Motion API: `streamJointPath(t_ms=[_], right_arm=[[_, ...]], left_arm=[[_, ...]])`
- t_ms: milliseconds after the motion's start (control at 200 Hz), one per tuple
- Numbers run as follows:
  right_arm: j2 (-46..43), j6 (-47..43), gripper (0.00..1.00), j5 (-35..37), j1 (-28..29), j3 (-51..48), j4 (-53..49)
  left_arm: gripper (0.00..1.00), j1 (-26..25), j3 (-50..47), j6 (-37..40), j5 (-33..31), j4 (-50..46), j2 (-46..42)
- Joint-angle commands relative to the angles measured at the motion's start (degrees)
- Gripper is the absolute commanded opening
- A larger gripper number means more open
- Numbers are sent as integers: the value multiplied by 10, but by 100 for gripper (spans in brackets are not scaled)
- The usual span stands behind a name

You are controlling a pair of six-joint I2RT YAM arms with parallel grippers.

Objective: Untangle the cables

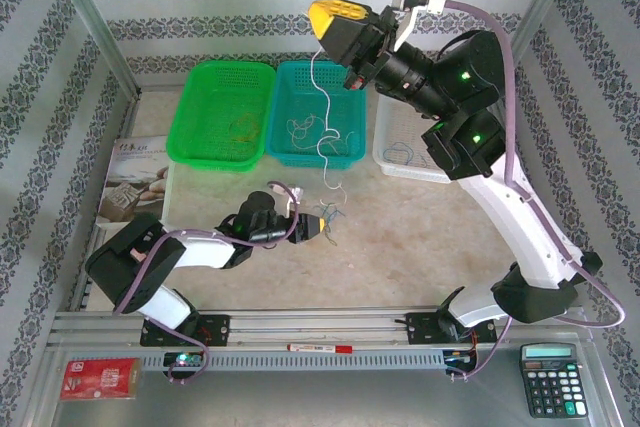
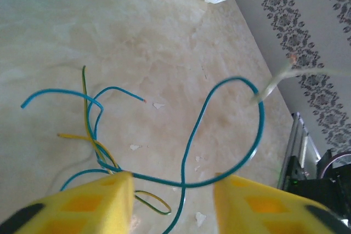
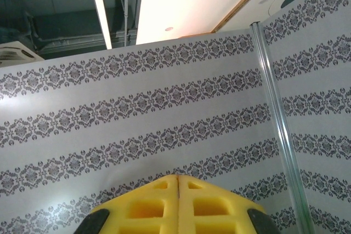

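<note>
Separation of the cables depends on a firm anchor at the knot. The left gripper sits low over the middle of the table, jaws parted, with the teal cable crossing the gap between its yellow fingers. The tangle lies on the table just ahead of it, teal strands woven with a yellow-green cable. Close on the teal strand alone; a grip that also traps the yellow-green one would probably tighten the knot. From the tangle a whitish cable rises in front of the teal basket at the far edge. The right gripper, high above that basket, is pressed closed, apparently pinching the cable's top end. Lift slowly, watching that the tangle does not ride up.
</note>
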Motion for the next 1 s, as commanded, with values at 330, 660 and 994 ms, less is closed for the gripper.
streamJointPath(t_ms=[330,660,994], right_arm=[[-41,-14,0,-8,7,5,13],[-40,-12,0,-16,7,9,12],[-38,-8,0,-19,7,6,15]], left_arm=[[0,-6,-25,-39,-18,115,42],[1,-7,-40,7,-43,19,-30],[41,-22,-13,99,-76,-99,-92]])
